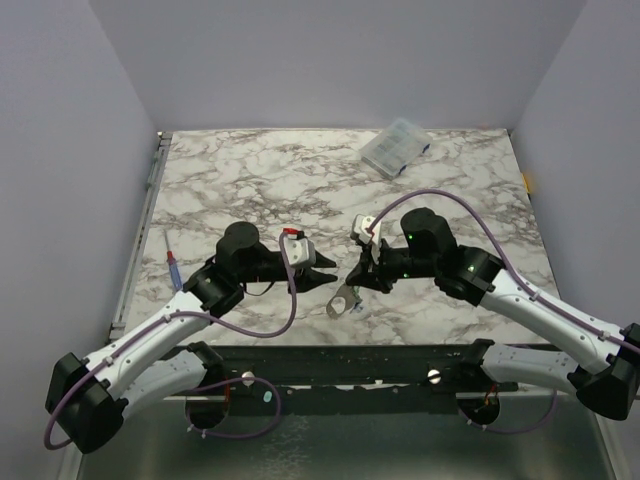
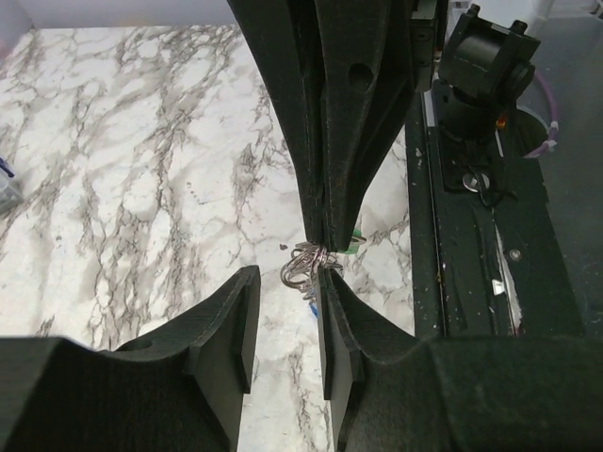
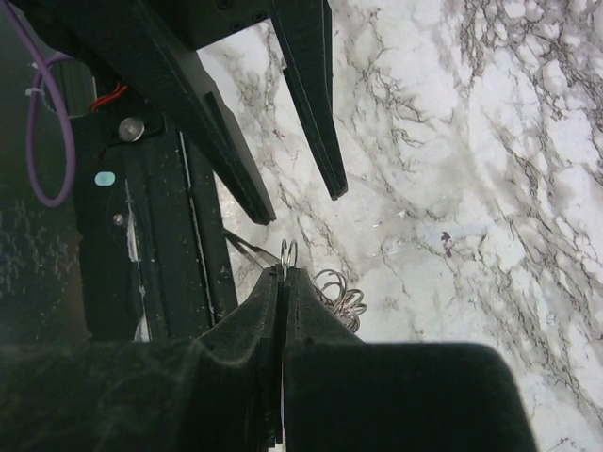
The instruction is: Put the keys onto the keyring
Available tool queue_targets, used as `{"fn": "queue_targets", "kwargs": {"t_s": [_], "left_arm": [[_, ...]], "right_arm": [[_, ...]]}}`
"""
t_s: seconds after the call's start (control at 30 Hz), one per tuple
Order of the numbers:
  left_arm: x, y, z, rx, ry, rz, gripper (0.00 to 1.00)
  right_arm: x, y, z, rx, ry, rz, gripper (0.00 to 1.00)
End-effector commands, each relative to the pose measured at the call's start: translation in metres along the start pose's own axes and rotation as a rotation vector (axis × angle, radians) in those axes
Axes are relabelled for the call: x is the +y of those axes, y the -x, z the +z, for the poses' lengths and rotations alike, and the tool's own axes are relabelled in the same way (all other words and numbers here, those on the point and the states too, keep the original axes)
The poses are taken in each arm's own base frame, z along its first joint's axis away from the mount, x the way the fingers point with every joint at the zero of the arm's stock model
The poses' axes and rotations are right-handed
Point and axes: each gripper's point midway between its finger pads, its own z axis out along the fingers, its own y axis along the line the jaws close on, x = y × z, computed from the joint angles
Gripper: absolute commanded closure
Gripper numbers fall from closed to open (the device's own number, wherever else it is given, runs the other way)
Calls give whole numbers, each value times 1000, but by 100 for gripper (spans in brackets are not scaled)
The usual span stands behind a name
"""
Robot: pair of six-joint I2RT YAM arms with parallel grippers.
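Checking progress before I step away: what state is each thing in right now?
Left gripper: open, tips at the keyring.
Right gripper: shut on the keyring.
Keyring: pinched by the right gripper.
Keys: mostly hidden; threaded or not, cannot tell.
Box: looks closed, far from both grippers.

The left gripper (image 1: 327, 277) and right gripper (image 1: 353, 274) face each other, tips close, above the marble table's (image 1: 250, 180) near middle. A silvery keyring (image 1: 342, 301) shows just below them. A clear box (image 1: 395, 148) lies far back.
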Motion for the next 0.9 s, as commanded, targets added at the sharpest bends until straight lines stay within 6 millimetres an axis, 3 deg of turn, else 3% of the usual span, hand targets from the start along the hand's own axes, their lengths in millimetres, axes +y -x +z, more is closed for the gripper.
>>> {"fn": "queue_targets", "kwargs": {"t_s": [0.0,0.7,0.87], "left_arm": [[-5,6,6,-1,-42,-2,65],[-15,-8,17,36,-98,-36,68],[-16,-7,19,38,-104,-35,77]], "right_arm": [[7,14,-5,-32,44,-26,99],[13,18,-4,-41,83,-32,99],[16,20,-5,-54,97,-36,99]]}}
